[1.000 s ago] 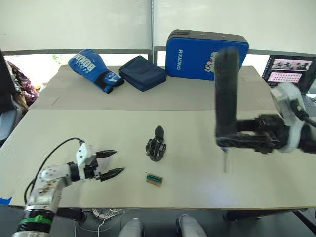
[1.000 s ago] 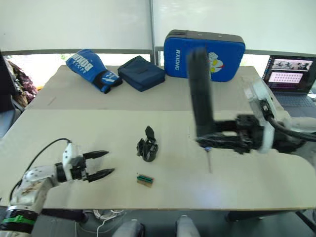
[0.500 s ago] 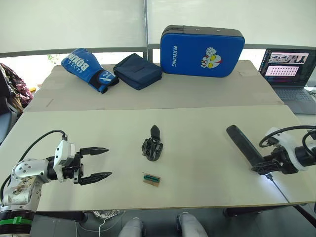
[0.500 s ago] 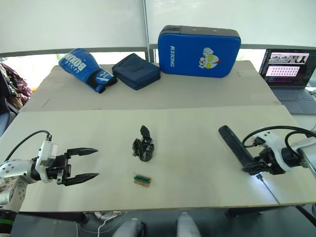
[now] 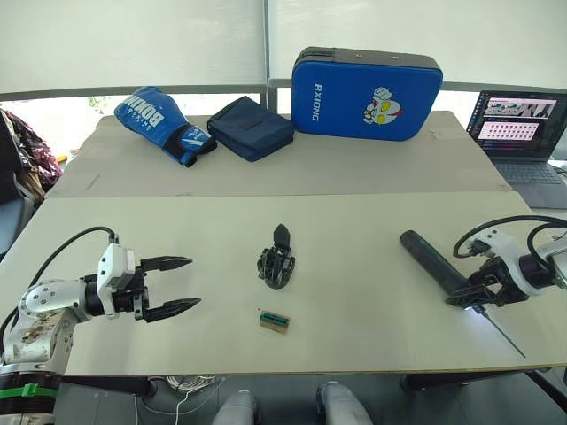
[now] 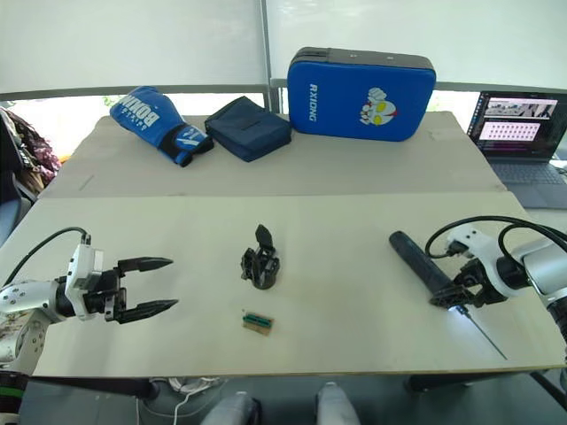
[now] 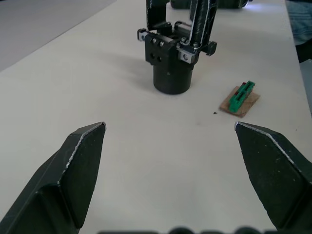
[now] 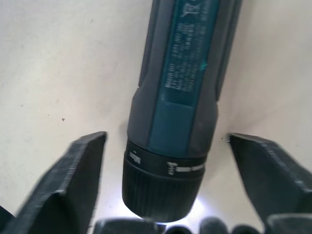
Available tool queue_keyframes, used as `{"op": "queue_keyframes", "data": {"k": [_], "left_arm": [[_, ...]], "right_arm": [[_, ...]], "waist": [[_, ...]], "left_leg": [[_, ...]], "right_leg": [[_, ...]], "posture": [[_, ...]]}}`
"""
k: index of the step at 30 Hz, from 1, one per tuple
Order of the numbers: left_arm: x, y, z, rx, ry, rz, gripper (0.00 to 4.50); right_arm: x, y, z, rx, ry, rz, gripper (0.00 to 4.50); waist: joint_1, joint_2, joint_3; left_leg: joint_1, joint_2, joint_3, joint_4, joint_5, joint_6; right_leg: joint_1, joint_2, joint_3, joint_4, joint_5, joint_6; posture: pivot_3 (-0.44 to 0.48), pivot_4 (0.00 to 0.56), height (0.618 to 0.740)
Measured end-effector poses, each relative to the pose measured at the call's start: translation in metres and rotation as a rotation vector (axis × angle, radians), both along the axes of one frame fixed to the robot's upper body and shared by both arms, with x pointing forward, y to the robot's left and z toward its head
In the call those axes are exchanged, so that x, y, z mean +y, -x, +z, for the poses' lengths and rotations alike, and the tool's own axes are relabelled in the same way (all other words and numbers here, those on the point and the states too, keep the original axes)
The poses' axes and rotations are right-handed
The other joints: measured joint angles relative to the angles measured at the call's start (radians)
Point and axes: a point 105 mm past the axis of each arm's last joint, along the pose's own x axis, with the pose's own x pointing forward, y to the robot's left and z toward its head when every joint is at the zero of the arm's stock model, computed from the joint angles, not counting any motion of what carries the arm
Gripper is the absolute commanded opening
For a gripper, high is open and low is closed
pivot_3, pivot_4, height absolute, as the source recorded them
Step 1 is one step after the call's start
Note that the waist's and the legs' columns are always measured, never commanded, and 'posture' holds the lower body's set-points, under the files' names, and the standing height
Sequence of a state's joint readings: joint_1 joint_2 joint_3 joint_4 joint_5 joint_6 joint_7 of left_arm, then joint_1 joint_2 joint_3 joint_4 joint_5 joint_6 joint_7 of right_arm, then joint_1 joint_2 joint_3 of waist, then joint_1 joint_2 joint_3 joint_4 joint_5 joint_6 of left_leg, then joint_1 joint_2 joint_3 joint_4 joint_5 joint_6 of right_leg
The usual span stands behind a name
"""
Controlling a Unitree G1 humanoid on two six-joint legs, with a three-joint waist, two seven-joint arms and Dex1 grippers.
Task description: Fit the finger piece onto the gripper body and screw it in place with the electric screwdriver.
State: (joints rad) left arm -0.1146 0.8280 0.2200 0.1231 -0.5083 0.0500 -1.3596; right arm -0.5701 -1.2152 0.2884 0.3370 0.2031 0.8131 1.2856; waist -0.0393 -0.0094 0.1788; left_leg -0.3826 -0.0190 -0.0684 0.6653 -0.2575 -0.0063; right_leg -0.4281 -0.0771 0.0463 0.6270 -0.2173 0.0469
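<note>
Right gripper (image 8: 163, 229) — splayed wide, astride electric screwdriver (image 8: 183, 97)

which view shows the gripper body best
The left wrist view: the gripper body stands close ahead, its screws and metal parts clear, with the open left gripper facing it. The two eye views show it as a small dark block mid-table.

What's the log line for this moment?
left gripper: open, hovering left of gripper body | right gripper: open, astride screwdriver lying on table | finger piece: upright on body
</note>
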Motion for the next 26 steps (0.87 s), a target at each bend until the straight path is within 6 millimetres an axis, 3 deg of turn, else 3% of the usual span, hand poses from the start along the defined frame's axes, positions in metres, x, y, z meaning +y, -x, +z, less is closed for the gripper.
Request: {"op": "queue_keyframes", "data": {"k": [2, 5, 7, 11, 15, 18, 21, 26], "left_arm": [[0.006, -0.001, -0.003, 0.009, -0.045, 0.036, 4.5], [0.021, -0.001, -0.011, -0.002, -0.127, 0.103, 4.5], [0.031, -0.003, -0.013, -0.007, -0.153, 0.148, 4.5], [0.046, -0.005, -0.008, -0.047, -0.199, 0.19, 4.5], [0.054, -0.005, -0.007, -0.08, -0.218, 0.221, 4.5], [0.058, -0.003, -0.01, -0.119, -0.25, 0.222, 4.5], [0.06, 0.0, -0.014, -0.156, -0.285, 0.217, 4.5], [0.06, 0.004, -0.017, -0.167, -0.294, 0.218, 4.5]], "right_arm": [[-0.006, 0.001, 0.01, -0.038, 0.004, 0.006, 4.46], [-0.012, 0.005, 0.041, -0.185, -0.036, 0.084, 4.46], [-0.007, 0.012, 0.062, -0.288, -0.072, 0.21, 4.46], [0.011, 0.025, 0.074, -0.468, -0.095, 0.431, 4.46], [0.066, 0.044, 0.065, -0.624, -0.254, 0.675, 4.46], [0.104, 0.05, 0.057, -0.791, -0.339, 0.745, 4.46], [0.125, 0.056, 0.049, -0.857, -0.381, 0.777, 4.46], [0.135, 0.062, 0.034, -0.84, -0.392, 0.816, 4.46]], "waist": [[0.001, 0.001, 0.0], [0.001, 0.001, 0.001], [0.001, 0.001, 0.001], [0.002, 0.0, 0.001], [-0.002, -0.001, 0.0], [0.0, -0.003, 0.0], [0.005, -0.003, 0.0], [0.021, -0.006, 0.0]], "left_leg": [[0.0, 0.0, 0.0, 0.0, 0.0, 0.0], [0.0, 0.0, 0.0, 0.0, 0.0, 0.0], [0.001, 0.001, 0.0, 0.0, 0.0, 0.0], [0.004, 0.001, 0.0, 0.0, 0.0, 0.0], [0.005, 0.001, 0.0, 0.0, 0.0, 0.0], [0.006, 0.001, -0.001, 0.0, 0.0, 0.0], [0.006, 0.001, -0.001, 0.0, 0.0, 0.0], [0.007, 0.0, -0.001, 0.0, 0.0, 0.0]], "right_leg": [[0.0, 0.0, 0.0, 0.0, 0.0, 0.0], [0.0, 0.0, 0.0, 0.0, 0.0, 0.0], [0.001, 0.001, -0.001, 0.0, 0.0, 0.0], [0.004, 0.001, 0.0, 0.001, 0.0, 0.0], [0.005, 0.001, 0.0, 0.003, 0.0, 0.0], [0.005, 0.001, 0.0, 0.003, 0.0, 0.0], [0.005, 0.0, 0.001, 0.003, 0.0, 0.0], [0.006, 0.0, 0.001, 0.003, 0.0, 0.0]], "posture": [[0.0, 0.15, 0.74], [0.0, 0.15, 0.74], [0.0, 0.15, 0.74], [0.0, 0.15, 0.74], [0.0, 0.15, 0.74], [0.0, 0.15, 0.74], [0.0, 0.15, 0.74], [0.0, 0.15, 0.74]]}}
